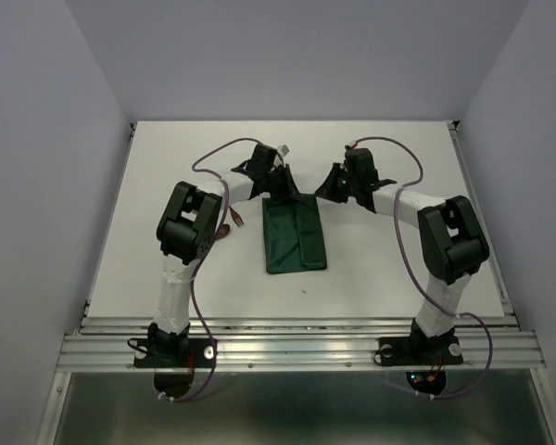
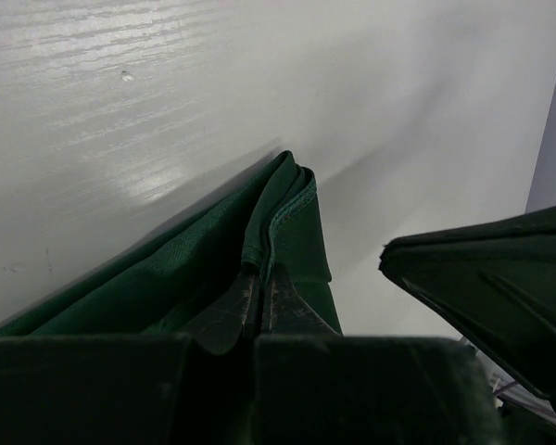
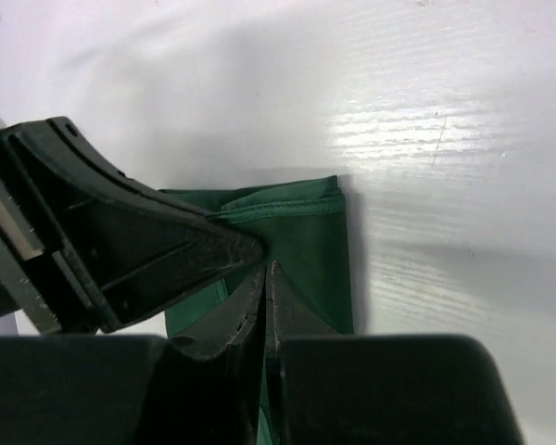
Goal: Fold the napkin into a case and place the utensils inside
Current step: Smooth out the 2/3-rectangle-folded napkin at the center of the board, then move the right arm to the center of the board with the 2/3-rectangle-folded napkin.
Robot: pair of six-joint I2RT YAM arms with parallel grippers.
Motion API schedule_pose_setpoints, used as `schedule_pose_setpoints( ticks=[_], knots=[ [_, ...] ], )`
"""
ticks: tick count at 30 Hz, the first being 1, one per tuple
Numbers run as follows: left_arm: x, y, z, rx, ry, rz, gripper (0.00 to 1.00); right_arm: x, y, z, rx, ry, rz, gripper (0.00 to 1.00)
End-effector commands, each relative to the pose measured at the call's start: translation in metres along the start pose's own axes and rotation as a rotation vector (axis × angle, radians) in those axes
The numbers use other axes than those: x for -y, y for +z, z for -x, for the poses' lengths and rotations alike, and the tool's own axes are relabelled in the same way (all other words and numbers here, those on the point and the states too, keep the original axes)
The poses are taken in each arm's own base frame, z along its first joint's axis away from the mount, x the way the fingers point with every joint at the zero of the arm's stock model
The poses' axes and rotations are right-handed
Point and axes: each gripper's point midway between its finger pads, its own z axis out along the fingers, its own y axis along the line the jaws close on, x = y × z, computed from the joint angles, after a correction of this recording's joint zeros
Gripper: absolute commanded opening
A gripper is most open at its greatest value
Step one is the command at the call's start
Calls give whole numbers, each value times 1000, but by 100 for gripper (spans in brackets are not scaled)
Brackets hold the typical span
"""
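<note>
- The left gripper (image 2: 259, 311) was clenched on a raised fold at the far edge of the napkin (image 1: 295, 239). A sideways pull could have dragged the folded strip out of shape.
- The right gripper (image 3: 265, 278) had its jaws pressed together just beside that pinch. Whether cloth sat between them could not be told. So close together, the two grippers risked colliding.
- The utensils (image 1: 233, 221) lay on the table (image 1: 398, 278) left of the napkin, near the left arm's elbow, which might have swept them aside.
</note>
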Motion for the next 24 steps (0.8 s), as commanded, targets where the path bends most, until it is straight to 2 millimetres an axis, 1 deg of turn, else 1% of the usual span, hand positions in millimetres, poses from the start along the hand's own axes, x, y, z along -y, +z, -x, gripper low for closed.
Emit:
schedule_pose_setpoints(
  ticks=[1, 4, 5, 6, 8, 11, 13, 14, 15, 16, 17, 18, 19, 20, 22, 23, 24],
  knots=[
    [5, -3, 2, 0, 28, -20, 0, -7, 12, -3, -21, -7, 2, 8],
    [5, -3, 3, 1, 28, -20, 0, -6, 20, -3, -24, 5, 5, 8],
    [5, -3, 3, 1, 29, -22, 0, -8, 23, -7, -32, 1, 8, 8],
    [5, -3, 3, 0, 28, -22, 0, -6, 27, -10, -40, 2, 7, 8],
    [5, -2, 2, -2, 31, -22, 0, -4, 32, -9, -40, 9, 3, 8],
    [4, -2, 1, -4, 29, -20, 0, 8, 41, -13, -46, 24, -35, 8],
    [4, -2, 0, -5, 31, -19, 0, 20, 45, -19, -51, 47, -85, 8],
    [4, -3, 0, -2, 33, -17, 0, 24, 48, -19, -50, 52, -98, 8],
    [4, -4, 1, 1, 31, -12, 0, 35, 47, -26, -69, 63, -148, 8],
    [3, -4, 4, 13, 35, -2, 1, 39, 48, -28, -72, 69, -163, 8],
    [2, -5, 2, 2, 30, 11, 11, 45, 50, -32, -78, 78, -180, 8],
    [2, -6, 3, 4, 37, 13, 16, 49, 51, -36, -84, 81, -190, 8],
    [5, -9, 5, 13, 45, 12, 29, 52, 51, -38, -88, 82, -198, 8],
    [6, -11, 6, 15, 53, 14, 36, 56, 52, -42, -99, 85, -211, 8],
    [7, -14, 9, 27, 62, 22, 46, 59, 51, -42, -92, 87, -226, 8],
    [11, -19, 10, 33, 68, 22, 52, 60, 49, -42, -88, 87, -232, 8],
    [12, -21, 12, 38, 79, 24, 55, 62, 47, -42, -83, 86, -242, 8]
  ],
)
